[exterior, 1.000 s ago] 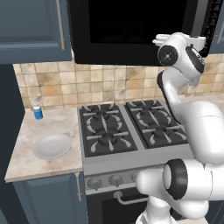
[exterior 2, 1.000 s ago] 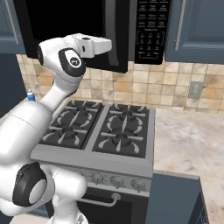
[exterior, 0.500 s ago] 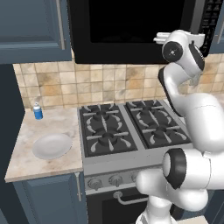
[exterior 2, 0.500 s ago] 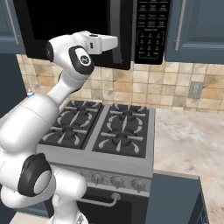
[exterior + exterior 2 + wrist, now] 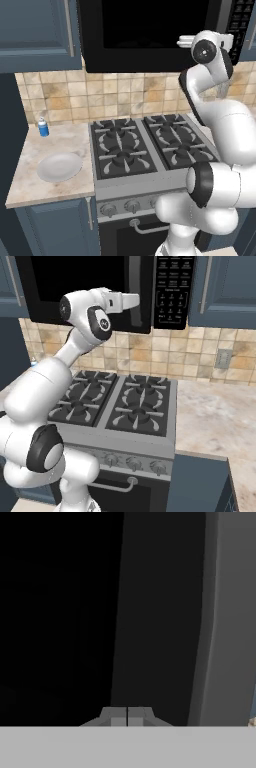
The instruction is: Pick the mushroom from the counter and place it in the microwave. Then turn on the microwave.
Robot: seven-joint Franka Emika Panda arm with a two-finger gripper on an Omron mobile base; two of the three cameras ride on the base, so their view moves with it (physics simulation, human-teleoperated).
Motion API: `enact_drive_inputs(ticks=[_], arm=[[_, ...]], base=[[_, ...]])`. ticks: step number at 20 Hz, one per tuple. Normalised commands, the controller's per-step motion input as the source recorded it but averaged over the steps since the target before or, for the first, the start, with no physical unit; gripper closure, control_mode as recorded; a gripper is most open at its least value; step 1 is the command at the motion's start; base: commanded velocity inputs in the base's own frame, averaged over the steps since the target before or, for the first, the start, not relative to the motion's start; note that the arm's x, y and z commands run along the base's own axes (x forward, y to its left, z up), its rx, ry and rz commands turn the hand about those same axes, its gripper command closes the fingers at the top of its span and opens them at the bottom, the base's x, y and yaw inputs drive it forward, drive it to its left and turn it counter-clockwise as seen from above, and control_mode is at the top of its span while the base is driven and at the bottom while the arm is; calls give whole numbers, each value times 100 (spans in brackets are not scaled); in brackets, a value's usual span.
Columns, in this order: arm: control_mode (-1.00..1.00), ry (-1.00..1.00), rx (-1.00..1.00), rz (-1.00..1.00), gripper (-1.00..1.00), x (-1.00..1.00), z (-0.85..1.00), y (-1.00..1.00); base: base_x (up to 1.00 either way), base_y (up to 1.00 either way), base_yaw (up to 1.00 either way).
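Observation:
The microwave [image 5: 140, 30] hangs over the stove, a wide black box with its dark glass door slightly ajar. Its keypad [image 5: 172, 291] is at the right. My gripper [image 5: 137, 300] is raised to the door's lower right part and points toward the handle side, close to the front. In the hand view the two fingertips [image 5: 127, 716] stand pressed together with nothing between them, right before the dark door glass [image 5: 60, 612]. The mushroom is out of view. The beige counter [image 5: 30, 185] lies left of the stove.
A white plate [image 5: 60, 166] and a small blue bottle [image 5: 43, 127] stand on the left counter. The black gas stove [image 5: 145, 147] sits below the microwave. More counter [image 5: 215, 416] runs to the stove's right. Dark blue wall cabinets [image 5: 225, 291] flank the microwave.
The hand has swung along the microwave's front toward the keypad side and a little closer to it. The jaws stayed shut.

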Motion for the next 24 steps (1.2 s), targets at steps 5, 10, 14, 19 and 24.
enact_drive_inputs(ticks=[5,10,14,19,24], arm=[[-100,10,2,7,100,12,10,-6],[-100,10,3,7,100,18,5,-11],[-100,7,3,7,100,20,0,-7],[-100,4,3,8,100,28,0,-5],[-100,2,2,8,100,32,0,-4]], base=[[0,0,0],[0,0,0],[0,0,0],[0,0,0],[0,0,0]])
